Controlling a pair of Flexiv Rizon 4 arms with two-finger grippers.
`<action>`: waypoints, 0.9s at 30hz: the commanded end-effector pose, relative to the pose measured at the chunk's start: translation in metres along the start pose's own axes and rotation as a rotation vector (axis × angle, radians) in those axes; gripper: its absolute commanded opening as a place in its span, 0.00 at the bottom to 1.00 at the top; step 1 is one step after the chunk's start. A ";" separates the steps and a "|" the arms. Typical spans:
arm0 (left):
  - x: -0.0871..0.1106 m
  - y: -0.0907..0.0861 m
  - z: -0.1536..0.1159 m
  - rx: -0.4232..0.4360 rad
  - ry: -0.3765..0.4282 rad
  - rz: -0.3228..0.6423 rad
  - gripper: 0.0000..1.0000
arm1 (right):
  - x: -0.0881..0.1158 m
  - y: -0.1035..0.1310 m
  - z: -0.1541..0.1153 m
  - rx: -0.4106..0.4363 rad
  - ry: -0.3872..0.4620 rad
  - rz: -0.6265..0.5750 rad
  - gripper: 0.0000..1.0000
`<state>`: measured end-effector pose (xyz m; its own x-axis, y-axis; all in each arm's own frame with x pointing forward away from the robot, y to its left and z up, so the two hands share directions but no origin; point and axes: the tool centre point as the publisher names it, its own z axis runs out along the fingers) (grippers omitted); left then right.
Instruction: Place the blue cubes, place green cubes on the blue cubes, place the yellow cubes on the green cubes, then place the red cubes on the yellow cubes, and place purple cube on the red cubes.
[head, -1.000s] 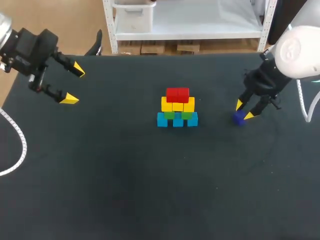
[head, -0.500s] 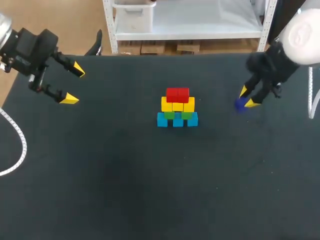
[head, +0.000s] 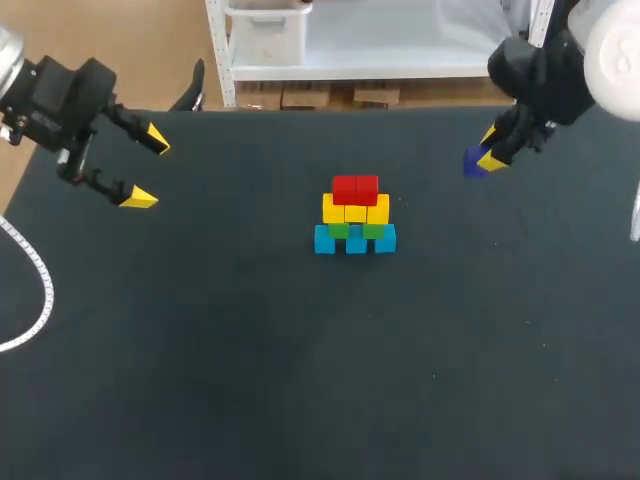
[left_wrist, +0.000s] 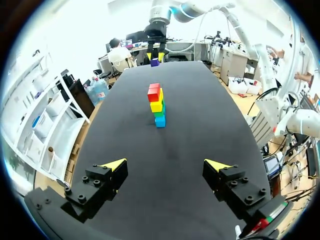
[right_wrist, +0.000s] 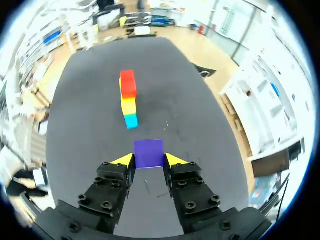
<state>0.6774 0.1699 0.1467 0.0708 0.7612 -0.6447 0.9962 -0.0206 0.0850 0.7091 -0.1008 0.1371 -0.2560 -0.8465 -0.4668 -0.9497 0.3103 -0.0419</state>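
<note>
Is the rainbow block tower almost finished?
Nearly. The blue cubes, green cubes, yellow cubes and red cubes are stacked. The right gripper holds the small purple cube, away from them. Left: setting it on the red cubes.

Left arm (head: 12, 55): silver link, black boxy wrist, white ribbed cable (head: 35, 275). Right arm (head: 612, 45): white rounded shell, black wrist. Left gripper (left_wrist: 166, 165) and right gripper (right_wrist: 149, 160): black blocky fingers (left_wrist: 95, 187), round screw heads, bright yellow wedge tips.
</note>
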 end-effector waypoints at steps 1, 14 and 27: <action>0.001 0.000 0.000 0.000 -0.003 0.004 1.00 | -0.009 0.021 -0.003 0.214 -0.026 0.058 0.00; 0.001 0.000 0.000 0.000 -0.003 0.004 1.00 | -0.066 0.038 0.015 0.206 -0.012 -0.004 0.00; 0.001 0.000 0.000 0.000 -0.003 0.004 1.00 | -0.108 0.053 0.037 0.054 0.012 -0.155 0.00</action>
<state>0.6773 0.1698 0.1468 0.0707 0.7613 -0.6445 0.9962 -0.0206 0.0850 0.6819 0.0138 0.1532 -0.1153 -0.8874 -0.4463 -0.9378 0.2454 -0.2457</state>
